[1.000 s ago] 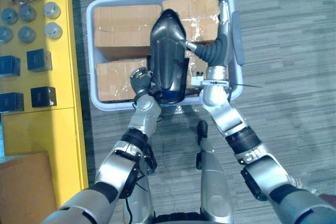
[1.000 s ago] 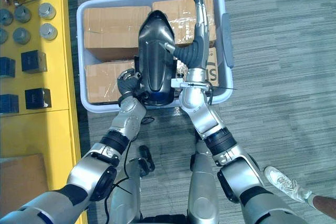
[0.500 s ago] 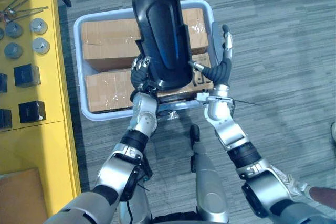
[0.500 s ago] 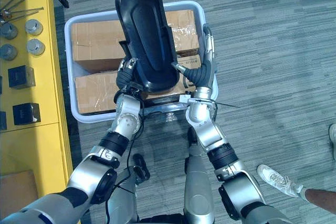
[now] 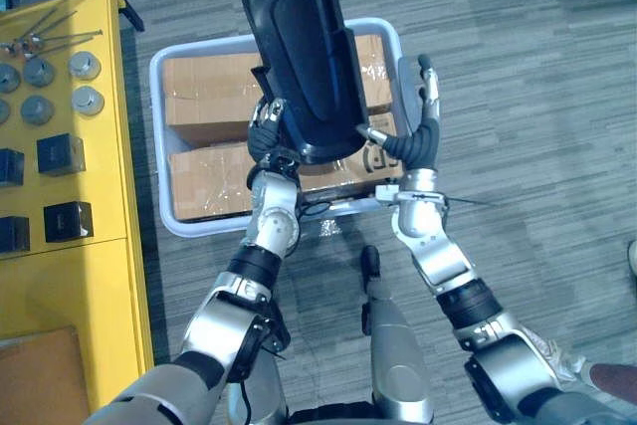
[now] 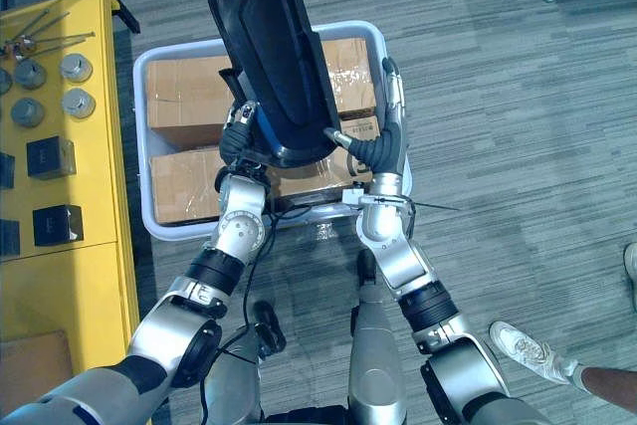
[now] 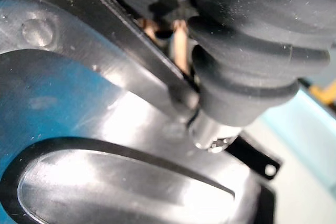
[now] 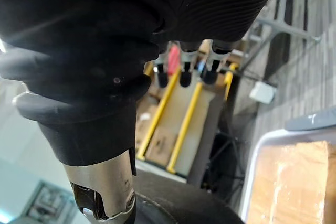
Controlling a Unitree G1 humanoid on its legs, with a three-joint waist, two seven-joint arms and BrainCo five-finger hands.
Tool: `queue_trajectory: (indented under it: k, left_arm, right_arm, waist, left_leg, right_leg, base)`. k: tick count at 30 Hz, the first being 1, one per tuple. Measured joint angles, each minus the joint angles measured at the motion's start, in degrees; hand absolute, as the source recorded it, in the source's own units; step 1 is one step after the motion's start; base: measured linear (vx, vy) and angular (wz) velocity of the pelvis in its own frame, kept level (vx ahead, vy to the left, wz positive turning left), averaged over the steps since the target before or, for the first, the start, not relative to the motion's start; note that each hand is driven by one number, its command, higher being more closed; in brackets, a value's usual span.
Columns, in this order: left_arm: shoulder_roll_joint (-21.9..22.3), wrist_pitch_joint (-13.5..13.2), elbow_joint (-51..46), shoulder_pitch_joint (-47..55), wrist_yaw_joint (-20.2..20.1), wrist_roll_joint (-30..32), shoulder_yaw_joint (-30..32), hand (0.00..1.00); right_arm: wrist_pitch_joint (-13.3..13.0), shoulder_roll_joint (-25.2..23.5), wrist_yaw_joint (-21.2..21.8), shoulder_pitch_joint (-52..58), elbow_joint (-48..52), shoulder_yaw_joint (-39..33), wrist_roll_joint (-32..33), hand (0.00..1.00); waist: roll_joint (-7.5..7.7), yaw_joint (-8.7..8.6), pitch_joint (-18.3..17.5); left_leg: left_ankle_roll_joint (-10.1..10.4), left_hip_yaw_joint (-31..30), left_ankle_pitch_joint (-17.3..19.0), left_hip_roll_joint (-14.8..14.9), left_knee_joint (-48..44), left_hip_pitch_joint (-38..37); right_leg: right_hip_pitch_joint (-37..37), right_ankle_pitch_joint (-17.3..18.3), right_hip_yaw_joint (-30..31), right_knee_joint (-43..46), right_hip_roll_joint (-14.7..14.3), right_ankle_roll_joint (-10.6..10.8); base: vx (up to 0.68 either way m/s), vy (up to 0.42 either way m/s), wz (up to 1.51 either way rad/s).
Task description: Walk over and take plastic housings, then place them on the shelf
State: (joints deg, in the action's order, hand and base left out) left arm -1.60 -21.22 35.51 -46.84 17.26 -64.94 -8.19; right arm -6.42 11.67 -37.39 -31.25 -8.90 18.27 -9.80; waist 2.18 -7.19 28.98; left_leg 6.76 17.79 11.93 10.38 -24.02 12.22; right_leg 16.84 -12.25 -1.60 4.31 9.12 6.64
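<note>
Standing between left hand (image 5: 267,134) and right hand (image 5: 419,134) — black housing (image 5: 299,47).

Mid-frame, on grey striped floor (image 5: 537,126): pale bin (image 5: 156,141), packed with taped cardboard boxes (image 5: 209,97). Along the left edge: yellow bench (image 5: 109,166). Carries thin metal rods (image 5: 40,39) at the upper left corner, round metal pieces (image 5: 38,71) in rows just below, dark blocks (image 5: 60,153) further down. Lower left corner: brown box (image 5: 35,380) by the bench's lower end. Lower right corner: a person's white shoe (image 6: 528,343), flat on the floor.
</note>
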Motion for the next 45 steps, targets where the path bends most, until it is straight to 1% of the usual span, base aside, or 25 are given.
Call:
queue_trajectory:
  k: [1, 5, 6, 8, 10, 11, 12, 14, 16, 19, 21, 23, 25, 28, 29, 31, 32, 34, 35, 37, 39, 41, 42, 44, 45]
  left_arm:
    - [-0.2, 0.0, 0.0, 0.0, 0.3, 0.3, -0.1, 1.0]
    - [-1.1, 0.0, -0.2, 1.6, 0.5, 0.4, -0.3, 1.0]
    - [-1.9, 0.0, -0.5, 2.6, 0.4, 0.3, -0.3, 1.0]
    - [-3.0, 0.1, -0.8, 3.6, -0.4, 0.1, 0.2, 1.0]
    - [-4.4, 0.0, -1.3, 5.0, -1.6, -0.6, 1.7, 1.0]
    - [-5.0, 0.1, -1.5, 6.0, -2.7, -1.8, 2.3, 1.0]
    - [-5.1, 0.0, -1.7, 6.8, -2.9, -2.3, 2.6, 1.0]
    - [-5.1, 0.0, -1.9, 9.5, -4.1, -2.9, 4.2, 1.0]
    - [-5.2, 0.0, -2.1, 11.1, -5.0, -4.7, 5.5, 1.0]
    - [-5.2, -0.2, -3.4, 11.7, -5.7, -5.1, 7.3, 1.0]
    - [-5.3, -0.5, -4.6, 12.8, -7.3, -6.9, 8.5, 1.0]
    - [-5.0, -0.5, -6.4, 14.3, -8.5, -8.7, 9.8, 1.0]
    - [-4.9, -0.8, -7.9, 16.0, -10.3, -10.8, 12.3, 1.0]
    - [-4.7, -1.2, -10.3, 18.8, -12.8, -13.8, 14.5, 1.0]
    - [-4.7, -1.2, -12.1, 21.0, -13.9, -14.1, 15.0, 1.0]
    - [-4.4, -1.2, -14.6, 23.7, -15.8, -16.3, 15.0, 1.0]
    - [-4.0, -1.2, -16.1, 25.3, -16.3, -16.9, 15.2, 1.0]
    - [-2.8, -1.2, -18.7, 28.5, -16.4, -18.5, 15.6, 1.0]
    - [-1.6, -1.2, -20.7, 31.4, -16.4, -18.5, 16.5, 1.0]
    - [0.2, -1.3, -22.8, 34.8, -16.4, -18.5, 17.0, 1.0]
    - [1.1, -1.3, -23.7, 37.5, -16.4, -18.5, 17.0, 1.0]
    - [1.1, -1.4, -24.3, 40.7, -16.3, -18.4, 17.2, 1.0]
    - [2.2, -2.2, -31.1, 44.8, -16.4, -18.4, 20.0, 1.0]
    - [2.2, -2.2, -31.2, 45.8, -16.4, -18.3, 21.2, 1.0]
    - [2.6, -1.6, -31.5, 46.5, -16.4, -17.7, 20.8, 1.0]
  right_arm:
    - [0.0, 0.0, 0.0, 0.4, 0.2, 0.0, 0.0, 0.0]
    - [0.0, 0.3, -0.3, 5.2, 6.5, -0.2, 0.0, 0.0]
    - [-0.1, 0.4, -0.4, 6.7, 8.8, -0.3, 0.0, 0.0]
    - [-1.1, 0.7, -0.4, 9.3, 11.2, -1.4, 0.1, 0.0]
    - [-1.7, 1.0, -0.3, 11.9, 12.6, -2.7, 0.8, 0.0]
    - [-2.1, 1.0, -0.2, 13.7, 13.1, -3.6, 1.2, 0.0]
    - [-2.2, 1.0, -0.1, 14.7, 13.2, -3.9, 1.3, 0.0]
    - [-2.2, 1.2, 0.1, 18.5, 13.2, -4.2, 1.3, 0.0]
    - [-2.3, 1.2, 0.8, 21.7, 13.2, -4.3, 1.3, 0.0]
    - [-2.9, 1.2, 1.3, 23.8, 13.5, -4.6, 1.3, 0.0]
    - [-4.4, 1.2, 1.6, 25.3, 13.6, -4.8, 2.0, 0.0]
    - [-5.2, 1.2, 2.5, 26.7, 14.9, -6.2, 2.7, 0.0]
    - [-6.8, 1.2, 3.6, 27.1, 15.1, -8.0, 5.1, 0.0]
    - [-7.6, 1.0, 4.0, 28.1, 15.1, -8.3, 6.5, 0.0]
    - [-8.0, 0.7, 3.9, 29.2, 14.8, -8.3, 6.9, 0.0]
    - [-8.8, 0.2, 3.8, 30.8, 14.7, -8.5, 6.9, 0.0]
    - [-8.8, -0.1, 3.8, 31.5, 14.3, -8.5, 6.9, 0.0]
    - [-8.8, -0.7, 3.7, 32.7, 14.0, -8.4, 6.8, 0.0]
    - [-8.8, -1.2, 3.7, 33.0, 13.4, -8.4, 6.8, 0.0]
    - [-8.8, -1.5, 3.6, 33.5, 12.7, -8.6, 6.8, 0.0]
    - [-8.8, -1.9, 3.7, 34.0, 12.2, -8.5, 6.8, 0.0]
    - [-8.8, -2.8, 3.9, 34.3, 12.2, -8.4, 6.8, 0.0]
    - [-8.8, -2.9, 5.2, 34.9, 11.0, -7.9, 6.7, 0.0]
    - [-8.8, -3.3, 5.6, 35.0, 10.2, -7.8, 6.6, 0.0]
    - [-8.6, -3.7, 5.5, 35.0, 10.2, -7.6, 6.2, 0.0]
  waist:
    - [0.07, -0.02, 0.0]
    - [0.18, 0.19, -0.1]
    - [0.18, 0.11, -0.1]
    - [0.38, 0.14, -0.5]
    - [0.92, 0.15, -1.6]
    - [1.08, 0.11, -1.8]
    - [1.1, 0.16, -2.3]
    - [1.0, 0.18, -5.4]
    - [0.91, 0.23, -7.1]
    - [0.83, 0.27, -7.5]
    - [0.5, 0.21, -8.5]
    - [-0.34, 0.2, -9.3]
    - [-1.63, 0.29, -10.2]
    - [-2.65, 0.5, -11.0]
    - [-2.8, 0.84, -12.4]
    - [-3.16, 1.03, -13.3]
    - [-3.27, 1.4, -13.8]
    - [-3.33, 1.93, -15.5]
    - [-3.33, 2.58, -16.2]
    - [-3.45, 3.35, -16.5]
    - [-3.43, 3.53, -16.5]
    - [-3.4, 4.3, -17.8]
    - [-3.46, 6.64, -19.0]
    - [-3.25, 6.95, -19.9]
    - [-3.12, 6.69, -20.0]
  left_leg:
    - [0.0, 0.0, 0.0, 0.0, 0.2, -0.4]
    - [0.2, 0.0, -0.1, -0.2, 1.6, -3.2]
    - [0.2, 0.0, -0.1, -0.2, 2.0, -4.1]
    - [0.4, 0.0, -0.3, -0.3, 2.6, -4.7]
    - [0.5, 0.1, -0.5, -0.4, 3.2, -5.2]
    - [0.5, 0.0, -0.7, -0.5, 3.9, -6.6]
    - [0.5, 0.1, -0.7, -0.5, 4.1, -7.0]
    - [0.7, 0.1, -0.8, -0.7, 5.3, -7.5]
    - [0.8, 0.2, -0.9, -0.8, 6.3, -8.8]
    - [0.8, 0.2, -0.9, -1.1, 7.1, -10.2]
    - [1.0, 0.4, -1.0, -1.2, 7.5, -10.3]
    - [1.0, 0.3, -1.1, -1.1, 7.7, -10.3]
    - [1.2, 0.3, -1.2, -1.0, 8.1, -10.8]
    - [1.4, 0.2, -1.7, -1.2, 9.8, -12.9]
    - [1.4, 0.2, -1.7, -1.2, 10.4, -13.1]
    - [1.5, -0.3, -1.9, -1.2, 10.7, -13.3]
    - [1.6, -0.8, -1.9, -1.1, 10.9, -13.4]
    - [1.6, -1.7, -2.7, -1.3, 12.0, -13.5]
    - [1.8, -1.7, -3.1, -1.3, 12.6, -14.0]
    - [1.9, -2.2, -3.5, -1.3, 13.5, -14.6]
    - [1.9, -3.4, -3.8, -1.4, 14.1, -15.1]
    - [2.0, -3.8, -4.2, -1.4, 15.0, -15.1]
    - [2.2, -6.5, -5.8, -1.6, 16.7, -15.2]
    - [2.2, -6.9, -6.1, -1.7, 17.0, -15.2]
    - [2.1, -8.1, -6.6, -2.0, 17.7, -15.2]
  right_leg:
    - [-0.5, 0.0, -0.1, -0.1, 0.0, 0.0]
    - [-3.5, 0.0, -0.5, -1.5, 0.0, 0.0]
    - [-4.5, 0.1, -0.7, -1.9, 0.0, 0.1]
    - [-5.1, 0.1, -1.0, -2.2, 0.0, 0.1]
    - [-5.5, 0.1, -1.1, -2.6, 0.0, 0.1]
    - [-7.0, 0.1, -1.4, -3.2, 0.0, 0.1]
    - [-7.4, 0.1, -1.4, -3.5, 0.0, 0.1]
    - [-8.1, 0.1, -1.6, -4.6, 0.0, 0.1]
    - [-9.2, 0.1, -1.7, -5.4, 0.0, 0.1]
    - [-10.6, 0.1, -1.7, -6.1, 0.2, 0.1]
    - [-10.9, 0.1, -2.3, -6.7, 0.2, 0.1]
    - [-11.0, 0.1, -2.8, -6.8, 0.1, 0.1]
    - [-11.3, 0.1, -3.1, -6.9, 0.0, 0.1]
    - [-13.0, 0.1, -3.4, -7.3, -0.1, 0.1]
    - [-13.2, 0.2, -3.7, -8.0, 0.0, 0.0]
    - [-14.4, 0.2, -4.9, -8.8, 0.0, 0.0]
    - [-15.0, 0.5, -5.6, -8.8, -0.1, -0.2]
    - [-15.0, 0.7, -6.4, -8.8, -0.1, -0.3]
    - [-15.1, 0.7, -6.4, -8.8, -0.2, -0.3]
    - [-15.8, 0.9, -7.2, -8.9, -0.1, -0.4]
    - [-17.0, 1.5, -8.7, -8.9, 0.0, -0.3]
    - [-17.0, 1.9, -9.4, -8.9, 0.0, -0.4]
    - [-18.2, 2.3, -12.4, -8.9, 0.0, -0.5]
    - [-18.4, 2.3, -12.7, -8.9, 0.2, -0.5]
    - [-18.9, 2.5, -14.0, -8.9, 0.4, -0.5]
  base:
    - [0.0, 0.0, 0.0]
    - [0.01, 0.006, 0.02]
    - [0.03, 0.001, 0.03]
    - [0.01, 0.002, 0.04]
    - [0.01, -0.001, 0.02]
    - [0.0, 0.0, 0.0]
    - [0.03, 0.001, 0.04]
    - [0.04, 0.001, 0.02]
    - [0.05, 0.002, 0.0]
    - [0.0, 0.0, 0.0]
    - [0.0, -0.003, 0.02]
    - [0.02, -0.008, 0.04]
    - [0.0, 0.0, 0.0]
    - [0.0, 0.0, 0.0]
    - [0.0, 0.0, 0.0]
    - [0.0, -0.019, 0.18]
    - [-0.02, -0.016, 0.27]
    - [-0.01, -0.033, 0.2]
    - [0.01, -0.043, 0.1]
    - [-0.01, -0.023, 0.13]
    - [-0.03, -0.019, 0.32]
    - [-0.03, -0.032, 0.42]
    - [-0.01, -0.034, 0.55]
    - [-0.02, 0.002, 0.38]
    - [-0.04, 0.019, 0.3]
